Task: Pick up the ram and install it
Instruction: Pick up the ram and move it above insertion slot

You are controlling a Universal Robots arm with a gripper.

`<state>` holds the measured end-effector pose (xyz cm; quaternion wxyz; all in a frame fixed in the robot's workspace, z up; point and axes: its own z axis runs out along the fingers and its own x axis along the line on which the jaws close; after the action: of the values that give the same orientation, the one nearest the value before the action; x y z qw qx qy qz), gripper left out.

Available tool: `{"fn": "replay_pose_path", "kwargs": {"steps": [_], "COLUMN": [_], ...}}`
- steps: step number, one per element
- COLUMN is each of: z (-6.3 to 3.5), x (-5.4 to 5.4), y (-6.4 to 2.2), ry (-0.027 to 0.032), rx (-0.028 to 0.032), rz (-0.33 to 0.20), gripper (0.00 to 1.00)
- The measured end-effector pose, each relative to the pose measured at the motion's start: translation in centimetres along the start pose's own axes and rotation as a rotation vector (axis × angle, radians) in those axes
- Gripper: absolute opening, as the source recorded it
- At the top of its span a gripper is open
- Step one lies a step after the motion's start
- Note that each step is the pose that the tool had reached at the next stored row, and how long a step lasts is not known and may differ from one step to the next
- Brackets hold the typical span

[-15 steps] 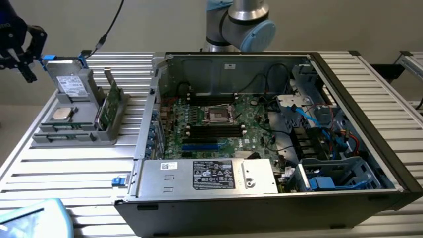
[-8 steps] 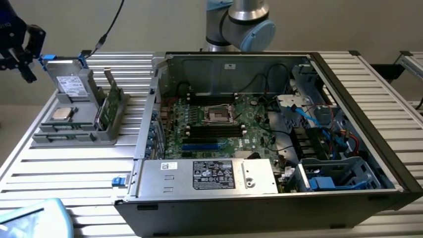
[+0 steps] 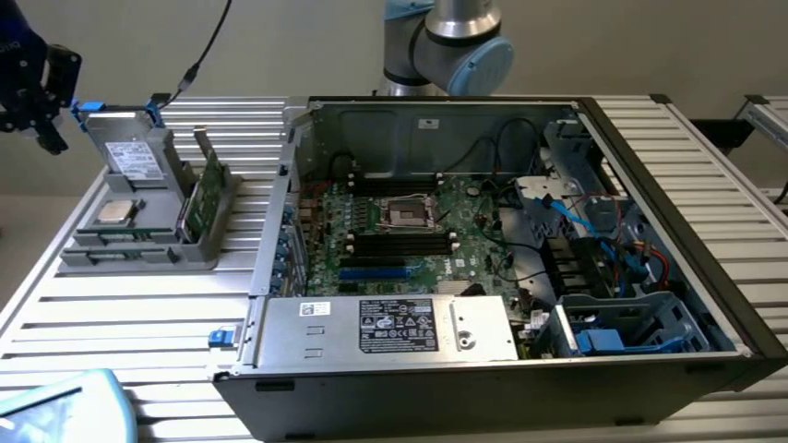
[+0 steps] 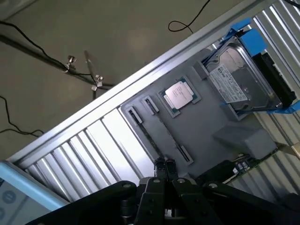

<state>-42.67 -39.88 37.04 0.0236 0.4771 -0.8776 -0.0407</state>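
The ram (image 4: 167, 134) appears as a thin dark strip standing on edge between two clips in the grey holder tray (image 4: 206, 126). My gripper (image 4: 164, 165) is shut with nothing between its fingers. It hovers above the tray end that holds the ram, close to one clip. In the exterior view the gripper (image 3: 50, 138) hangs off the table's left edge, up and to the left of the tray (image 3: 136, 254). The open computer case (image 3: 493, 240) shows the motherboard with its black memory slots (image 3: 400, 242).
On the tray sit a square silver processor chip (image 4: 181, 96), a hard drive in a blue bracket (image 4: 239, 79) and a broader green board (image 3: 203, 194) on edge. The case's metal wall (image 3: 277, 212) rises between tray and motherboard. Cables lie on the floor (image 4: 70, 65).
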Motion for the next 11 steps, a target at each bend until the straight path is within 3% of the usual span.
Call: {"fn": "replay_pose_path", "kwargs": {"steps": [11], "z": [0.08], "x": [0.00], "y": [-0.01], "ry": [0.0155], "rx": [-0.0017], "rz": [-0.199], "gripper": [0.11]}}
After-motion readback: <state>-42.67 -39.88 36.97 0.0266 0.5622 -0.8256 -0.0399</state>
